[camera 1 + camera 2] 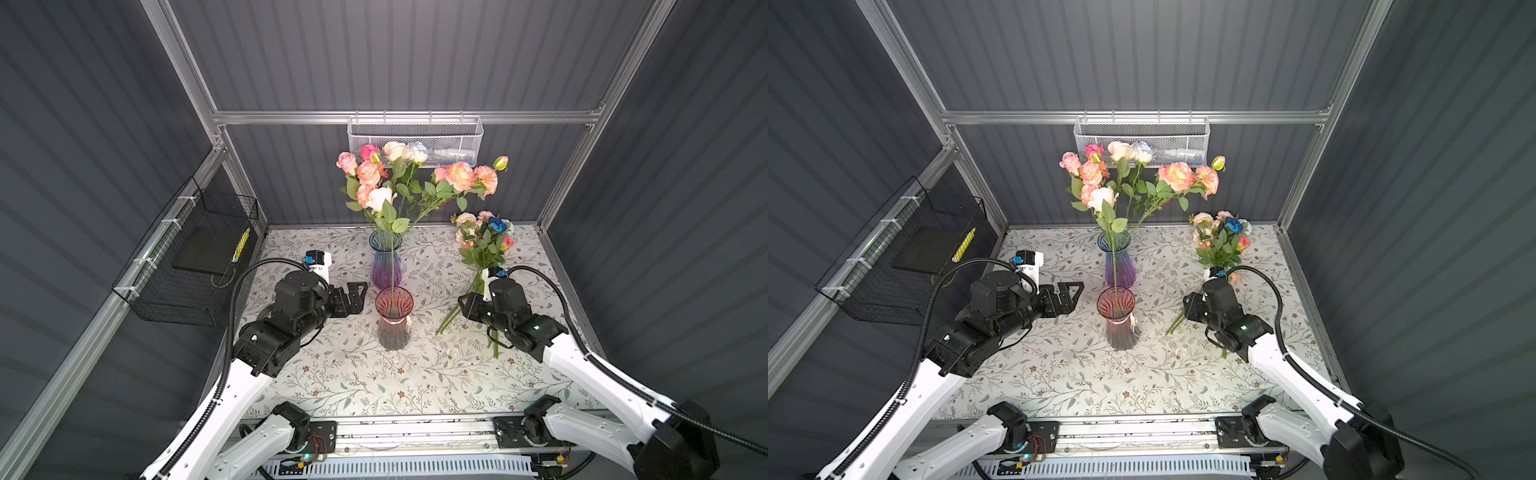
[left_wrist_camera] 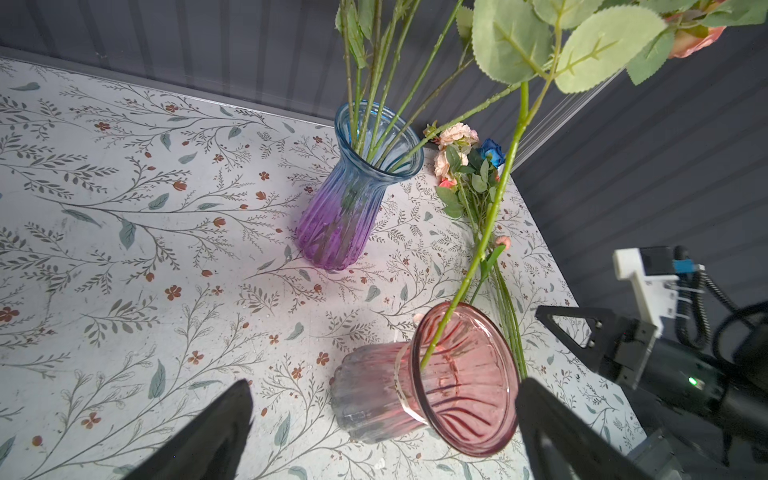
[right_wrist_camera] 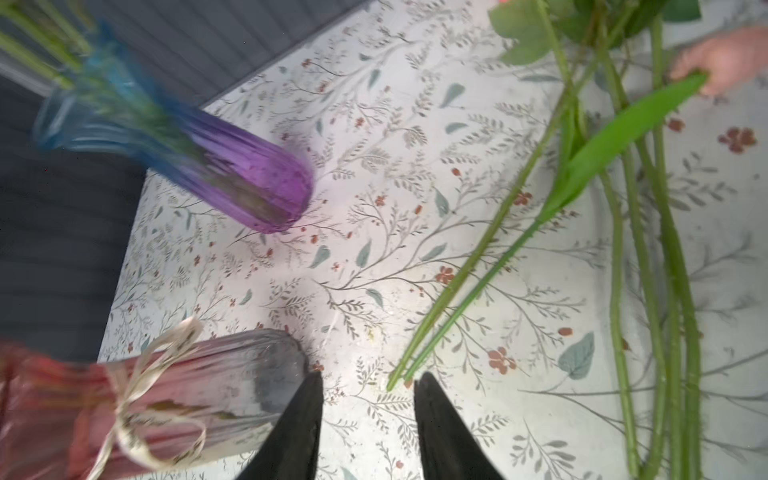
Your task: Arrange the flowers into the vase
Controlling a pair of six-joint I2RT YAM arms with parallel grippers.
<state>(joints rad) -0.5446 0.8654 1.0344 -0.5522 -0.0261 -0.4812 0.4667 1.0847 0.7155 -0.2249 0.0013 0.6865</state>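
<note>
Pickup step: right gripper [image 3: 368, 380], jaws narrowly parted, empty, poised just short of loose flowers' [image 1: 484, 243] cut stem ends. Left gripper [image 1: 362, 298] gaping wide, empty, facing pink vase [image 1: 394, 316]. Next, likely: straddle one stem, pinch.

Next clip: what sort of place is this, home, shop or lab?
Probably a lab robot cell, not a home: grey ribbed panels on an aluminium frame box in a floral-covered table, with two robot arms mounted on a rail at its front.
</note>
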